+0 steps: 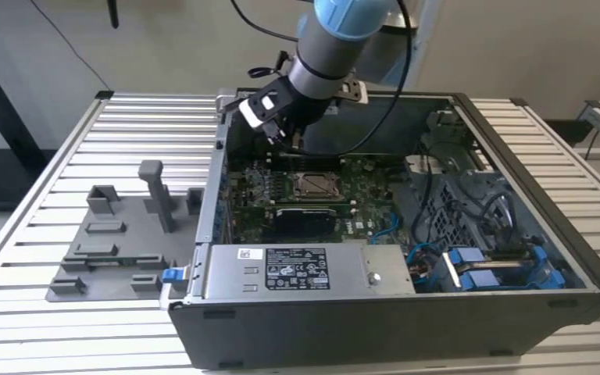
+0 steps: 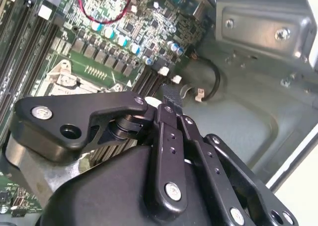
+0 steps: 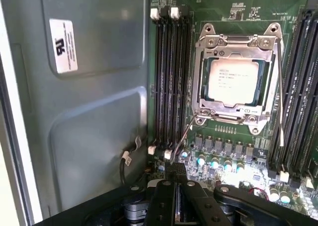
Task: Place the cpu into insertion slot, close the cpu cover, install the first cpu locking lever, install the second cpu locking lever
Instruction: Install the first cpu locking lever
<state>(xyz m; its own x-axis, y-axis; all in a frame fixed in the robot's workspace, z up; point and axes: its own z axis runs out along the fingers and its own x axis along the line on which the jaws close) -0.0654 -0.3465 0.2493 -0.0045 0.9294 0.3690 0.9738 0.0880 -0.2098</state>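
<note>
Robot lab: open PC case point(image 1: 383, 328) on slatted alu bench point(image 1: 144, 125).

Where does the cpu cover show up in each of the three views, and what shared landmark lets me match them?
Exterior view: the cpu cover lies mid-motherboard, just below the gripper in the picture.
First wrist view: it frames the cpu, between memory slots, beyond the gripper.
Second wrist view: one silvery corner shows beside the gripper's body.
Shared landmark: the gripper.

1 cpu point(image 3: 232, 81), 1 cpu cover point(image 3: 236, 43), perhaps 2 levers point(image 3: 280, 82).
</note>
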